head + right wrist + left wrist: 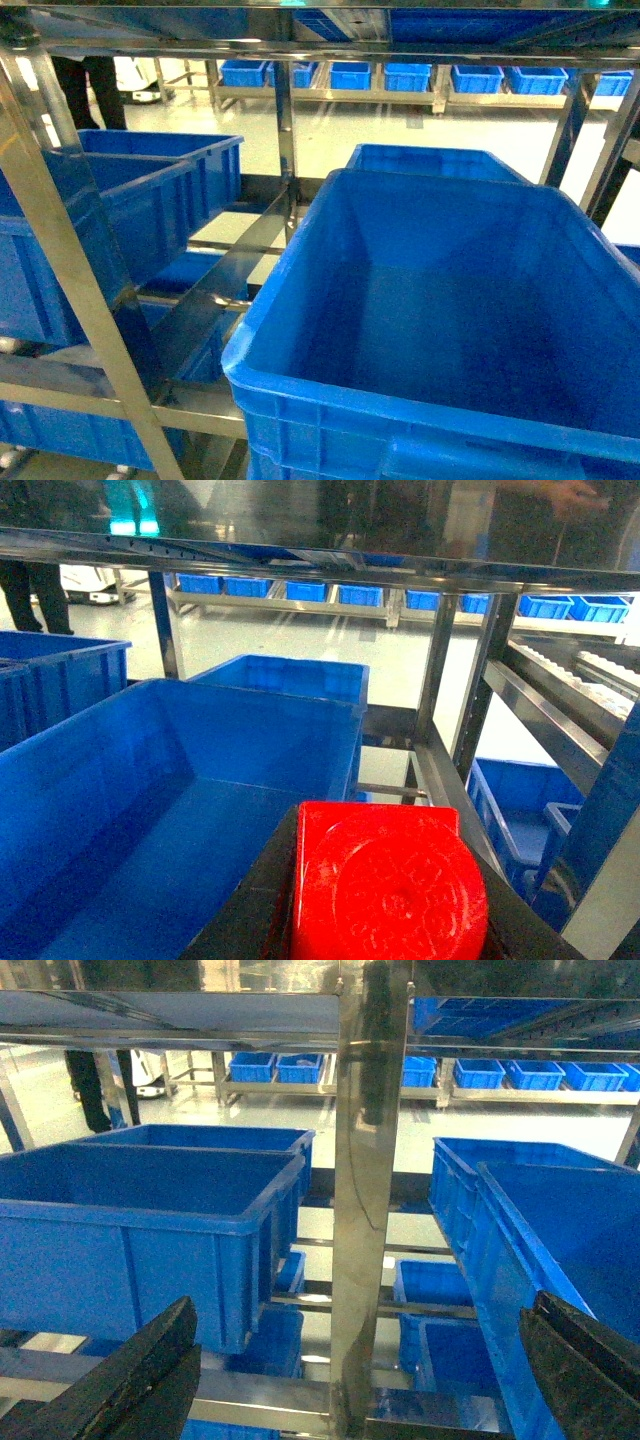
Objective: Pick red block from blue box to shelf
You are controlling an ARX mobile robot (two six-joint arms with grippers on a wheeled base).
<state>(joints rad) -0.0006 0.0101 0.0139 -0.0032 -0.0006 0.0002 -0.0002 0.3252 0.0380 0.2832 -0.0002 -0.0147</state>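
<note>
Several dark blue crates (440, 320) sit on the shelf (75, 290), a shiny steel rack with upright posts and rail tiers. Big crate fills my head view on the right, a second one directly behind it, two more on the left bay. Pale glossy floor behind, with a far row of small blue bins (420, 76) on a low rack. Someone's dark trouser legs (90, 90) stand top left.

Left gripper (365, 1380): I see both black fingers (130, 1385) at the bottom corners of the left wrist view, spread wide apart, nothing between them but a steel post of the rack beyond. Released, touching nothing that I can see.

Right gripper (385, 890): clenched on the red block (385, 885). Glossy red, embossed round stud facing the camera, black finger pads tight on both sides of it. Fills the lower middle of the right wrist view.

Block is in the gripper, held above the near right corner of the big crate, inside the rack's tier, under the upper rail. Not touching the crate as far as I can tell. Neither gripper shows in the head view.
</note>
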